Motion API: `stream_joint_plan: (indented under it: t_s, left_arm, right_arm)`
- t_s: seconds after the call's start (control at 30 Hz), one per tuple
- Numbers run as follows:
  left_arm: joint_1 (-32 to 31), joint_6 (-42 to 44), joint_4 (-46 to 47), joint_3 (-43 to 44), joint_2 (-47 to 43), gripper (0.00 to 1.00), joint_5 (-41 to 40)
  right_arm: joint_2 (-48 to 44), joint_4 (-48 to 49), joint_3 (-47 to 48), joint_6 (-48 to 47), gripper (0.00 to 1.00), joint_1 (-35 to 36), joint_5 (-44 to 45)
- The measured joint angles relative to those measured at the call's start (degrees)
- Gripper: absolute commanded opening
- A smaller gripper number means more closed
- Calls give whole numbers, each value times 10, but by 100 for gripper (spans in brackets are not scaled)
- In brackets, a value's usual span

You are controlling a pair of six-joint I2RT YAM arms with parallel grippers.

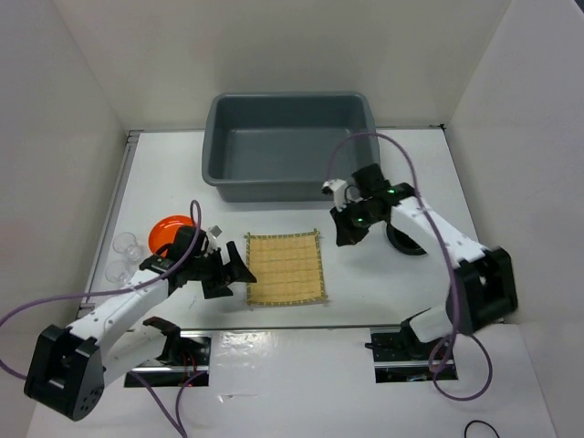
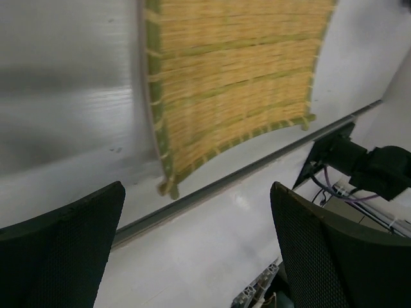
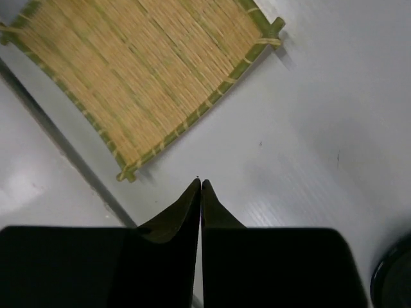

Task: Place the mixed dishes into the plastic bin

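Here the mat (image 1: 285, 268) lies square-on; left jaws wide, right jaws pressed together.

The square yellow woven mat (image 1: 285, 268) looks like rough straw with green stitched edging. Behind the mat, the large blue-grey plastic bin (image 1: 274, 187) is smooth and faintly glossy. The white table (image 1: 374, 297) beneath the mat shows a dull sheen.

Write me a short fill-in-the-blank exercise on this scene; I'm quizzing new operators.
1. The plastic bin is ___ inside.
2. The right gripper is ___, holding nothing.
3. The left gripper is ___.
4. The yellow mat lies ___ the two grippers.
Missing words: empty; shut; open; between.
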Motion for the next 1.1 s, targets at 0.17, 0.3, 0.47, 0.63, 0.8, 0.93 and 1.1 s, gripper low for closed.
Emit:
stream_joint_plan:
  t_s: [0.17, 0.3, 0.47, 0.63, 0.8, 0.93, 1.1]
  left_arm:
    - [5, -1, 9, -14, 54, 100, -16]
    - [9, -16, 30, -28, 33, 100, -32]
    - [31, -43, 75, -99, -48, 100, -24]
    - [52, -73, 95, -147, -128, 100, -7]
    - [56, -75, 119, -147, -121, 100, -1]
    - [56, -71, 130, -126, -45, 100, 7]
    - [56, -64, 167, -109, 44, 100, 27]
  right_arm:
    - [152, 24, 18, 41, 0, 90, 38]
    - [168, 42, 18, 63, 0, 151, 62]
    - [183, 66, 17, 65, 0, 158, 58]
    - [234, 75, 17, 64, 0, 157, 45]
    - [271, 77, 22, 77, 0, 156, 36]
    - [280, 73, 31, 92, 0, 154, 37]
    - [291, 73, 41, 102, 0, 154, 32]
